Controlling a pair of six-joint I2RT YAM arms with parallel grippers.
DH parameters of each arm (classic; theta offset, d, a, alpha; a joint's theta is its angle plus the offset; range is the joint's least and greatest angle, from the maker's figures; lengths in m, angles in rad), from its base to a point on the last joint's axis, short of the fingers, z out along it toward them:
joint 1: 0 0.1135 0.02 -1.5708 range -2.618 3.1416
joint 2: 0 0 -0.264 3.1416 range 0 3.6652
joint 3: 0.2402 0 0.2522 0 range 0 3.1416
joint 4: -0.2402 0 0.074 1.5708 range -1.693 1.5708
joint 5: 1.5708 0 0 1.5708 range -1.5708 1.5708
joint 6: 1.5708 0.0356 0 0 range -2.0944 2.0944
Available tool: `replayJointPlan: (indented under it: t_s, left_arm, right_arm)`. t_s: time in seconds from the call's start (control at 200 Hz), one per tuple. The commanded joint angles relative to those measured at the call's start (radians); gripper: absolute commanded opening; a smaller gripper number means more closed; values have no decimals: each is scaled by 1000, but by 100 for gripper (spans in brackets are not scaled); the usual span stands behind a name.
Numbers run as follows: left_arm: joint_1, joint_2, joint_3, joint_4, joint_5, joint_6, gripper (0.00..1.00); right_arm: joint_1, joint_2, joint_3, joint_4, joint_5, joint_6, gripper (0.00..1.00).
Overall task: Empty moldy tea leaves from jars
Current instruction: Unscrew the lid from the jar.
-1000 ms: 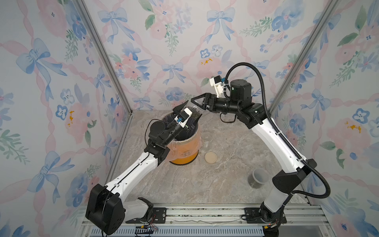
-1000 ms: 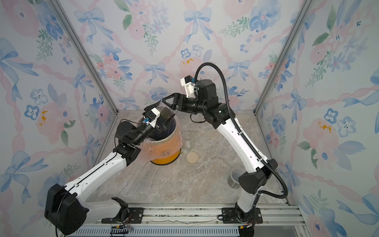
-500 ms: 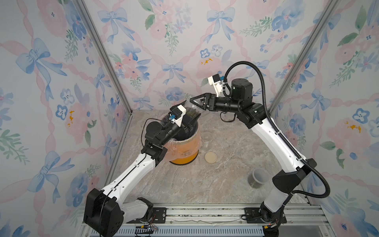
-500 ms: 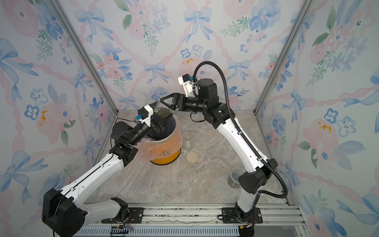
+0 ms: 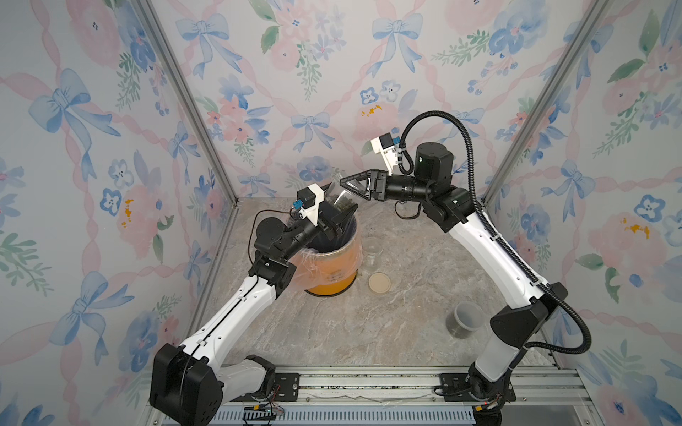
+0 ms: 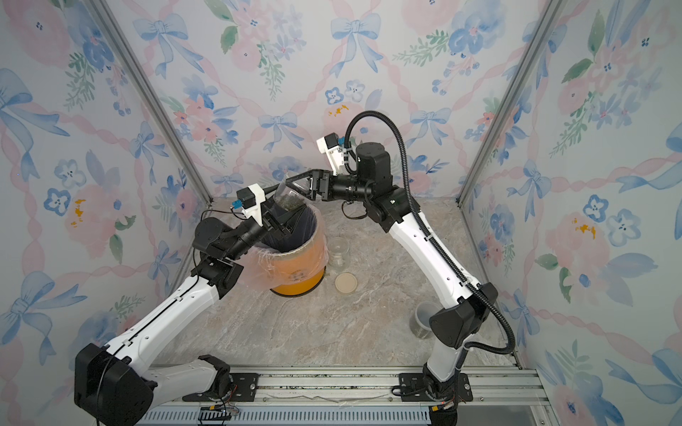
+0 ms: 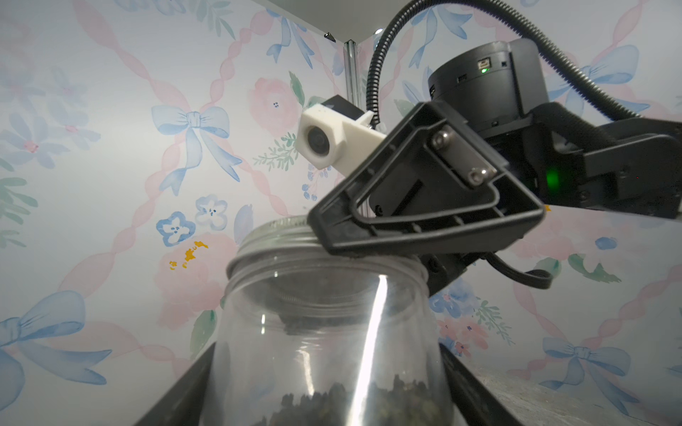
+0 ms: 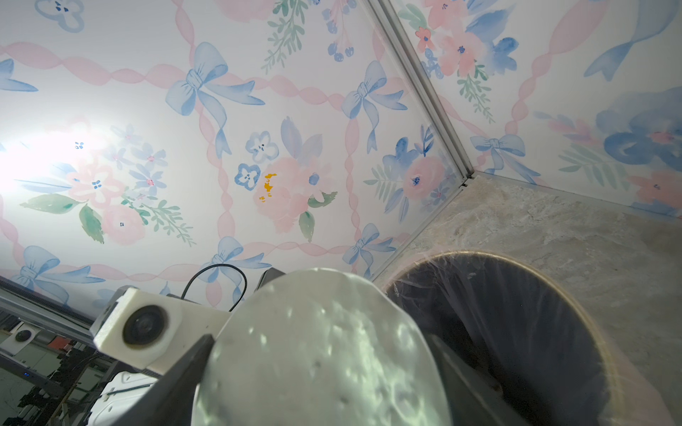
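Bin [image 5: 332, 274], orange and lined with plastic, stands far left on the table [image 5: 369, 339]. Both arms meet over its mouth, likely so that anything that falls lands inside. Left gripper [image 5: 341, 219] is clamped round the body of a jar [image 5: 336, 199] and holds it tilted above the bin's far rim. That hold on the body seems meant to brace the jar against twisting. Right gripper [image 5: 347, 183] reaches in from the right and pinches the silver lid [image 7: 273, 236] by its edge, jaws closed on it. The lid sits at the jar's threaded mouth; whether it is free of the threads I cannot tell. Tea leaves [image 7: 332, 404] lie as a dark heap in the jar's bottom, so this jar is not yet tipped out. Just right of the bin an empty jar [image 5: 372, 250] stands open. Its beige lid [image 5: 379, 283] lies flat on the table just nearer, which suggests that one is done. Near right, beside the right arm, a grey jar [image 5: 463, 322] seems capped, with dark matter in its bottom.
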Motion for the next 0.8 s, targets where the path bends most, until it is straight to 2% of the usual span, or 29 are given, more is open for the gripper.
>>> replayJointPlan:
  t_s: [0.0,0.33,0.605,0.795]
  left_arm:
    - [25,-5,33,61,32,-153,42]
    - [59,66,94,86,177,-285,41]
    - [63,114,127,124,226,-356,40]
    - [63,118,107,155,236,-358,40]
  right_arm:
    - [-20,-39,-19,64,-110,-54,83]
    - [-58,-60,-89,164,-153,-24,83]
    - [-90,-83,-159,267,-181,6,83]
    - [-106,-68,-139,263,-199,10,83]
